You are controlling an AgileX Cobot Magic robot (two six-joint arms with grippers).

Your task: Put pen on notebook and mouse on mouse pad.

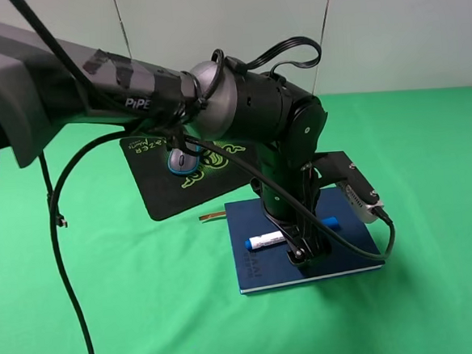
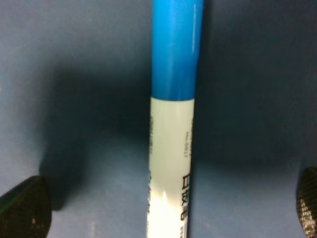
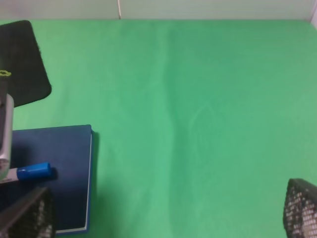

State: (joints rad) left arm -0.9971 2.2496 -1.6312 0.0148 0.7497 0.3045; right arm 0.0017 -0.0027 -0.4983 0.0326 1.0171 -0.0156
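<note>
The pen (image 1: 266, 240) lies flat on the navy notebook (image 1: 263, 268), its blue cap (image 1: 330, 221) pointing right. My left gripper (image 1: 302, 249) hangs straight over it, open. In the left wrist view the pen (image 2: 171, 124) runs between the two wide-apart fingertips (image 2: 25, 208), neither touching it, with the notebook cover (image 2: 74, 59) beneath. The grey and teal mouse (image 1: 184, 159) sits on the black mouse pad (image 1: 160, 190) near its green logo. My right gripper (image 3: 163, 213) is open over bare green cloth. Its view shows the notebook (image 3: 64, 168), the pen's cap (image 3: 33, 170) and a corner of the pad (image 3: 22, 64).
The left arm's thick body and black cables (image 1: 62, 238) stretch from the upper left across the pad to the notebook. A brownish ribbon bookmark (image 1: 212, 216) pokes out of the notebook's left side. Green cloth (image 1: 430, 171) covers the table. The right arm does not appear in the exterior view.
</note>
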